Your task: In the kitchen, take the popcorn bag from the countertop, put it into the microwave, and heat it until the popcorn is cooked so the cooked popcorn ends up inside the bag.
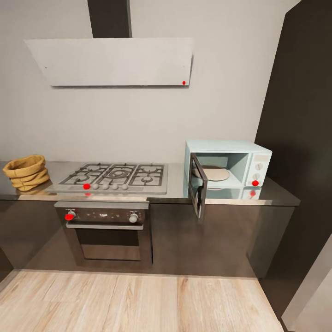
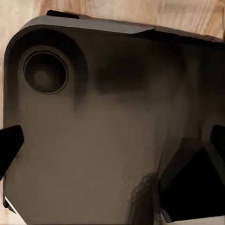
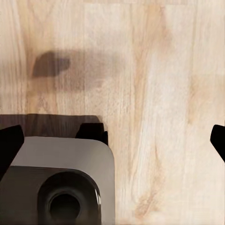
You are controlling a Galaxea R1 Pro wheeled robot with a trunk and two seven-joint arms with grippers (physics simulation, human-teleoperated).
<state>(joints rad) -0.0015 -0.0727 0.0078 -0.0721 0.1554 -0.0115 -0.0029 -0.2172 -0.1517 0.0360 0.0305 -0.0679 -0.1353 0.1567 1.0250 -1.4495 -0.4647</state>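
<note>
At the far left of the countertop [image 1: 175,196], you have the popcorn bag [image 1: 27,172] sitting upright, its crumpled golden-tan folds stacked one on another and its mouth open upward. It rests just beside the left edge of the gas hob [image 1: 112,177], apart from it, and well away from the microwave [image 1: 228,170], which stands at the right end of the same worktop. The microwave's dark glass door [image 1: 198,190] is swung open toward you, hinged on its left side, and you can see the pale round turntable [image 1: 213,173] inside the cavity. Its two round knobs sit on the right panel, with a small red light below them.

Beneath the hob you see the black built-in oven [image 1: 107,233] with its steel handle and two knobs, one of them marked red. Above the hob hangs a flat pale extractor hood [image 1: 113,61] with a small red dot at its lower right corner. Light wooden floor [image 1: 138,302] runs along the foot of the dark cabinets.

In your left wrist view, the left gripper [image 2: 112,140] shows two dark fingertips at opposite edges of the picture, spread wide with nothing between them, over a dark grey part of the robot's base [image 2: 93,131]. In your right wrist view, the right gripper [image 3: 115,140] is likewise spread wide and holds nothing, hanging over the wooden floor and a corner of the grey base.
</note>
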